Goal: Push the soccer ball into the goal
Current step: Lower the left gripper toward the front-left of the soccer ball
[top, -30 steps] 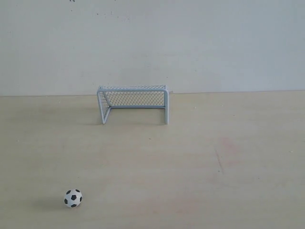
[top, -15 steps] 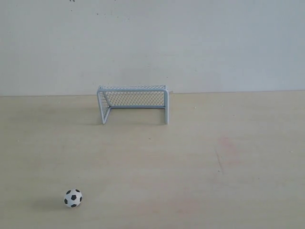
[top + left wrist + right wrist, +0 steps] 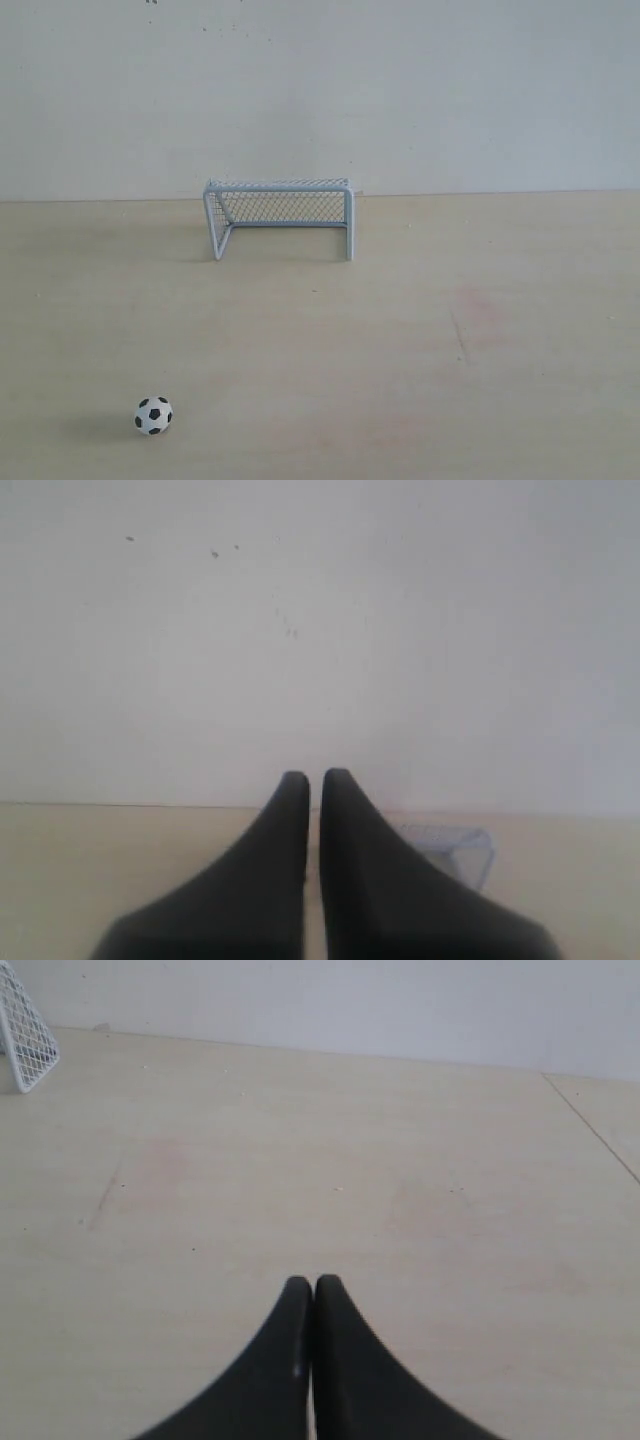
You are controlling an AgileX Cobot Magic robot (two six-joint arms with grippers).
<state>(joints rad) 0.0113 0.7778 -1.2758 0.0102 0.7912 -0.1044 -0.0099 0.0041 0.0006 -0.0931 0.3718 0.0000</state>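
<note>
The soccer ball (image 3: pixel 153 415) sits alone on the table (image 3: pixel 450 350) at about 7 o'clock in my exterior view, well apart from the goal (image 3: pixel 279 218), which stands at roughly 1 o'clock from it with its open mouth facing 6 o'clock and its net backed near the wall (image 3: pixel 400 90). I judge that layout leaves a clear diagonal lane for a push. No arm shows in the exterior view, and neither wrist camera catches the ball. The left gripper (image 3: pixel 314 780) has its fingers drawn together with only a sliver between them, pinching nothing; the right gripper (image 3: pixel 306 1285) is pressed fully together, also empty. Closed tips make a blunt pusher, which suits this job. Nothing has touched the ball yet.
</note>
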